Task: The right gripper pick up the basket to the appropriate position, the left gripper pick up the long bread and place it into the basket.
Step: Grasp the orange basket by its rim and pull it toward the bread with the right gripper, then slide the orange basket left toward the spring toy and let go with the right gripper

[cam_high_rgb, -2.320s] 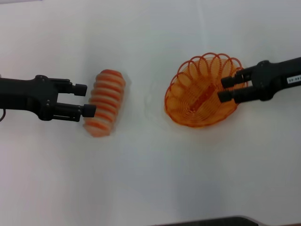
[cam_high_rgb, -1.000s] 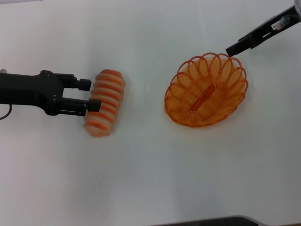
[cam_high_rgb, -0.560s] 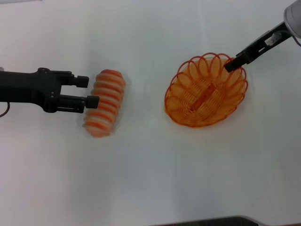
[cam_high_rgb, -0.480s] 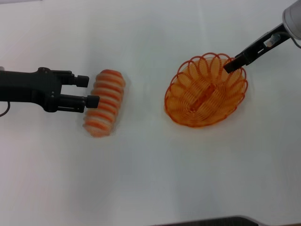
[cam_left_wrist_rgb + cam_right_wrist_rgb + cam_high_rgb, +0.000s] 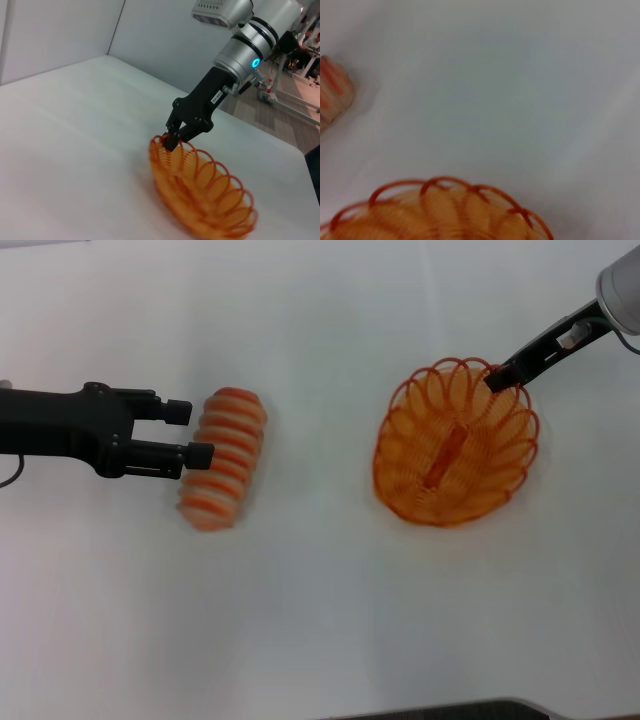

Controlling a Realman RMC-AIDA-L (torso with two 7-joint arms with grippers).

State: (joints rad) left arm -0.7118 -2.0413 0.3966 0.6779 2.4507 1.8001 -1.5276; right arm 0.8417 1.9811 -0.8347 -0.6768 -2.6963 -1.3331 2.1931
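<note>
The long bread [image 5: 222, 457], striped orange and cream, lies on the white table at the left. My left gripper [image 5: 189, 432] is open just to its left, fingertips at the loaf's side, holding nothing. The orange wire basket [image 5: 456, 455] is at the right. My right gripper [image 5: 502, 377] is closing on its far rim, coming in from the upper right. The left wrist view shows that gripper [image 5: 172, 140] on the basket [image 5: 200, 195]. The right wrist view shows the basket's rim [image 5: 445, 200] and one end of the bread [image 5: 332, 90].
The white table [image 5: 320, 590] spreads between the bread and the basket. A dark edge [image 5: 450, 710] runs along the near side. In the left wrist view the table's far edge [image 5: 280, 137] meets a room with equipment beyond.
My right gripper swung up off the basket's right side, then came down and is closing on its far rim. The basket has now shifted right and turned. The left gripper and bread have barely moved.
</note>
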